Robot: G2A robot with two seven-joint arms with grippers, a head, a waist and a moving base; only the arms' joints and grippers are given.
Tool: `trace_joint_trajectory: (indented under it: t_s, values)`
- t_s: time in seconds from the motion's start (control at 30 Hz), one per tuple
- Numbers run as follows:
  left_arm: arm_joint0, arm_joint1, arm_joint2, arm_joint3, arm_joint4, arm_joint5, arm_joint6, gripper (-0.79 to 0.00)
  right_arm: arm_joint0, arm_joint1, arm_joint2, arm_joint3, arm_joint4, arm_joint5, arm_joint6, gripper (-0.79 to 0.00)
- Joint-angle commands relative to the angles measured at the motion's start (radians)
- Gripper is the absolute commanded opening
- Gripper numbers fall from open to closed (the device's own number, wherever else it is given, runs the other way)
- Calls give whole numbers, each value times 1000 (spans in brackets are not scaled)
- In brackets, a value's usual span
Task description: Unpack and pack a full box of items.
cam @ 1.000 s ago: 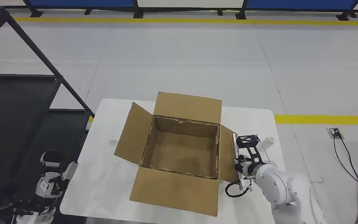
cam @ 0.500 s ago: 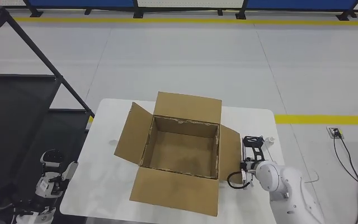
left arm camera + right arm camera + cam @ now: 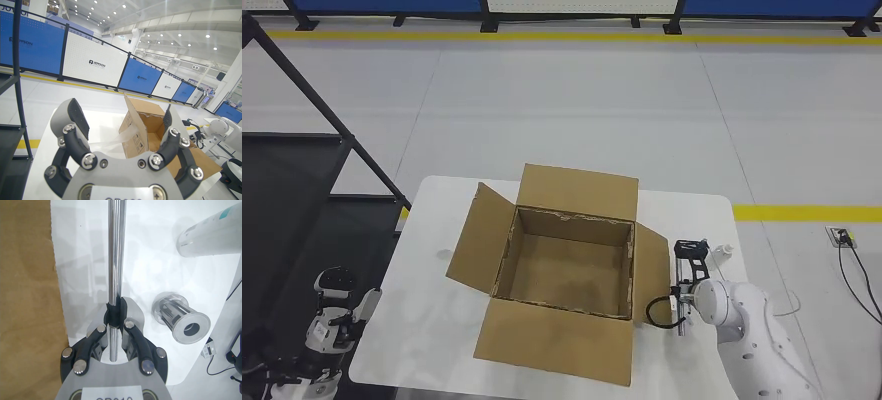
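Note that your right gripper (image 3: 114, 314) clamps the steel rod (image 3: 115, 247) beside the box (image 3: 24, 285); your left gripper (image 3: 122, 111) stands wide open.

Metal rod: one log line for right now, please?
right end effector: shut on metal rod | left end effector: open | box: flaps open

Bright, even light falls from rows of ceiling lamps (image 3: 179, 35). The white table (image 3: 90, 237) shines with pale reflections; shadows are soft. A highlight streaks the steel rod (image 3: 115, 247). The fence (image 3: 83, 56) bows toward the left wrist view's edges.
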Motion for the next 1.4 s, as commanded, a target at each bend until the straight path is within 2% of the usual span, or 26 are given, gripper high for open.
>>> trace_joint_trajectory:
  t_s: [0.0, 0.2, 0.23, 0.3, 0.37, 0.47, 0.7, 0.93, 1.2, 1.37]
  values:
    - [0, 0, 0, 0, 0, 0, 0, 0, 6, 0, 2, 20, 7, -4, -9, -785]
    - [0, 0, 0, 0, 0, 0, 0, 0, 21, 1, 13, 72, 41, -23, -35, -782]
    - [0, 0, 0, 0, 0, 0, 0, 0, 22, 1, 14, 78, 46, -26, -37, -736]
    - [0, 0, 0, 0, 0, 0, 0, 0, 23, 2, 18, 88, 55, -31, -43, -730]
    - [0, 0, 0, 0, 0, 0, 0, 0, 24, 3, 20, 96, 61, -34, -47, -690]
    - [0, 0, 0, 0, 0, 0, 0, 0, 27, 4, 22, 109, 69, -40, -51, -591]
    - [0, 0, 0, 0, 0, 0, 0, 0, 22, 7, 32, 106, 84, -43, -65, -483]
    - [0, 0, 0, 0, 0, 0, 0, 0, -31, 17, 88, -22, 93, -11, -100, -480]
    - [0, 0, 0, 0, 0, 0, 0, 0, -108, 27, 162, -201, 126, 26, -104, -437]
    - [0, 0, 0, 0, 0, 0, 0, 0, -120, 23, 193, -259, 171, 130, -183, -397]
